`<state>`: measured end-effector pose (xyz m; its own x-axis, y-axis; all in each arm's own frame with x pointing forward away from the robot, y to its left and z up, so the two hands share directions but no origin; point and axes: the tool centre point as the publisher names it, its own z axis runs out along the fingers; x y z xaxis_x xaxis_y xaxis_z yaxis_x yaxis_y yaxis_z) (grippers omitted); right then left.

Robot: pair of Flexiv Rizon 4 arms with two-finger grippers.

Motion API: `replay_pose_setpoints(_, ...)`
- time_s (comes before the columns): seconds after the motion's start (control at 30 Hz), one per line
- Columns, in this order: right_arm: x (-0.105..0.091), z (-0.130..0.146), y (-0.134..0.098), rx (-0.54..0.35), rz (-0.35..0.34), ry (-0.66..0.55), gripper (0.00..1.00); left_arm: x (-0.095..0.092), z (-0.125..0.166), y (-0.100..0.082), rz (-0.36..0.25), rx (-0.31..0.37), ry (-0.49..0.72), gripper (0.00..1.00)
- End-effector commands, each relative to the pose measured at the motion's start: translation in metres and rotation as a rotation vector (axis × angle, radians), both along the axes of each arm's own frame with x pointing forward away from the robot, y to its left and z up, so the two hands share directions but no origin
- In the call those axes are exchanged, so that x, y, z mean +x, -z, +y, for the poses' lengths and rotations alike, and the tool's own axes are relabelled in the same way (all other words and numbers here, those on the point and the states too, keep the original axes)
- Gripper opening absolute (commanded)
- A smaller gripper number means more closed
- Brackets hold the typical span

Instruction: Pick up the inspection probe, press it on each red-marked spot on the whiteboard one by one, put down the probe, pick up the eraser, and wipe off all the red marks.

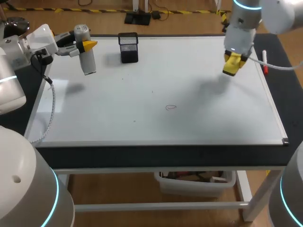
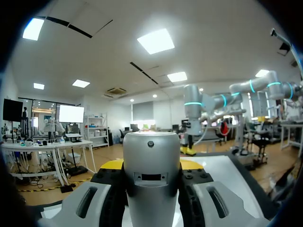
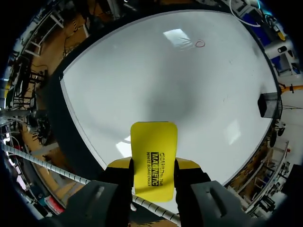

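Observation:
A small red loop mark [image 1: 171,107] is drawn near the middle of the whiteboard [image 1: 199,118]. Over the board's far left corner, my left gripper [image 1: 85,46] is shut on the silver cylindrical probe [image 1: 86,59], which hangs upright above the surface. The left wrist view shows the probe [image 2: 151,189] filling the gap between the fingers of the left gripper [image 2: 151,165]. Above the far right of the board, my right gripper [image 1: 234,59] is shut on the yellow eraser [image 1: 232,66]. In the right wrist view the eraser [image 3: 154,142] sticks out ahead of the right gripper [image 3: 154,165], with the red mark [image 3: 200,44] far ahead.
A black mesh pen holder [image 1: 128,47] stands at the back of the board, right of the probe, and also appears as a pen holder [image 3: 267,105] off to the eraser's side. A red-tipped marker [image 1: 264,62] lies by the board's right edge.

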<state>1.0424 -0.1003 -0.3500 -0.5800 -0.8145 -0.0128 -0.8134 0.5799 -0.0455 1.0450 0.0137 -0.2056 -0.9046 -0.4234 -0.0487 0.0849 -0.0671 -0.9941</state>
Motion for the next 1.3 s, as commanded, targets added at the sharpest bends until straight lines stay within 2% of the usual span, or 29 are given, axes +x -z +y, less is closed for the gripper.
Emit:
replay_pose_setpoints(0.03,-0.004,-0.015,-0.007,-0.015,0.012,0.024,0.0,0.0,0.0,0.0,-0.003,-0.002,0.0,0.0)
replay_pose_setpoints(0.3,-0.009,-0.03,-0.007,-0.013,0.038,0.105,0.0,0.0,0.0,0.0,-0.003,-0.002,0.0,0.0)
replay_pose_setpoints(0.87,-0.009,-0.03,-0.007,-0.013,0.038,0.105,0.0,0.0,0.0,0.0,-0.003,-0.002,0.0,0.0)
replay_pose_setpoints(0.93,-0.009,-0.03,-0.007,-0.013,0.038,0.105,0.0,-0.014,-0.014,0.0,-0.006,0.005,0.042,0.0)
replay_pose_setpoints(1.3,-0.009,-0.03,-0.007,-0.013,0.038,0.105,0.0,-0.094,-0.086,0.003,-0.005,-0.055,0.249,0.0)
